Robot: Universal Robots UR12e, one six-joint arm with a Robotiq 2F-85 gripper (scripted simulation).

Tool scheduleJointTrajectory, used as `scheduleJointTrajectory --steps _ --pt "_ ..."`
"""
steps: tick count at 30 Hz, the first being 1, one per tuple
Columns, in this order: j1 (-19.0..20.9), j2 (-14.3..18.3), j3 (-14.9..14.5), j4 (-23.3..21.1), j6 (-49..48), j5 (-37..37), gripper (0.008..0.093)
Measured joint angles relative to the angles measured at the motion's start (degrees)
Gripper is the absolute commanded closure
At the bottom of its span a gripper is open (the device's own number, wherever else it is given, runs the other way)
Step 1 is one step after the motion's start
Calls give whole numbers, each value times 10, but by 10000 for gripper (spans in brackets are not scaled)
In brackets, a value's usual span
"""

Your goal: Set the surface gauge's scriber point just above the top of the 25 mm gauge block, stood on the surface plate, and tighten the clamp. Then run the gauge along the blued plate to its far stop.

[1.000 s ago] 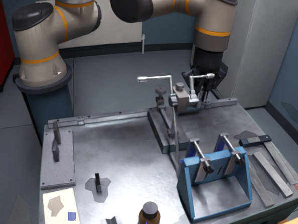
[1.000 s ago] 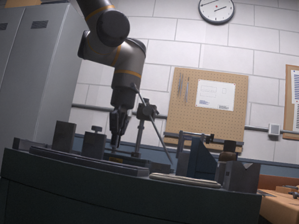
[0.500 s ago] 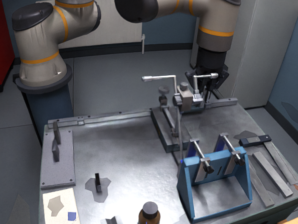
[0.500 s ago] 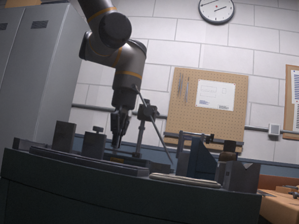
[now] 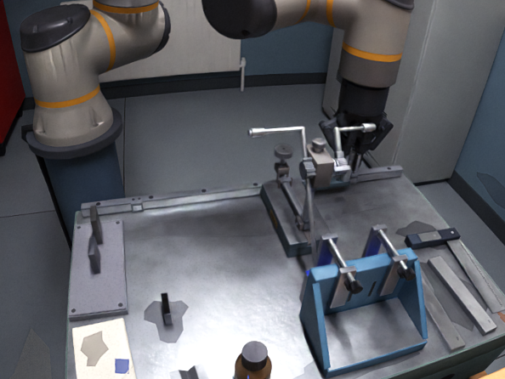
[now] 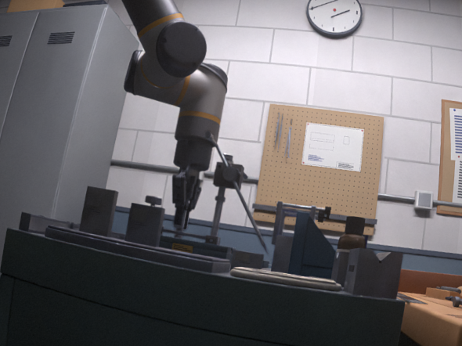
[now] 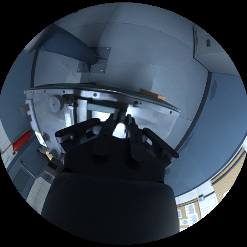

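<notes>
The surface gauge (image 5: 316, 168) stands at the far right of the plate, and my gripper (image 5: 355, 163) (image 6: 182, 225) (image 7: 121, 120) comes down on its right rear end, closed on a small grip at the gauge's base. The gauge's upright post carries a clamp (image 6: 229, 175) with a knob (image 5: 319, 144). Its long thin scriber (image 6: 244, 203) slants down toward the near right, the point close to the blue fixture (image 5: 365, 297). The gauge rests on a dark elongated base plate (image 5: 289, 221). A small dark block (image 5: 166, 309) stands upright near the front left.
The blue angle fixture with two clamp bars fills the near right of the table. A guide rail (image 5: 170, 199) runs along the far edge. A grey plate with two small uprights (image 5: 97, 267) lies at the left, a bottle (image 5: 253, 361) at the front, and rules and a square (image 5: 459, 272) at the right.
</notes>
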Motion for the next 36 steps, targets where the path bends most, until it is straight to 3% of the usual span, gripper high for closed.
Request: scheduleJointTrajectory --steps 36 --pt "17 15 -20 5 17 0 934"
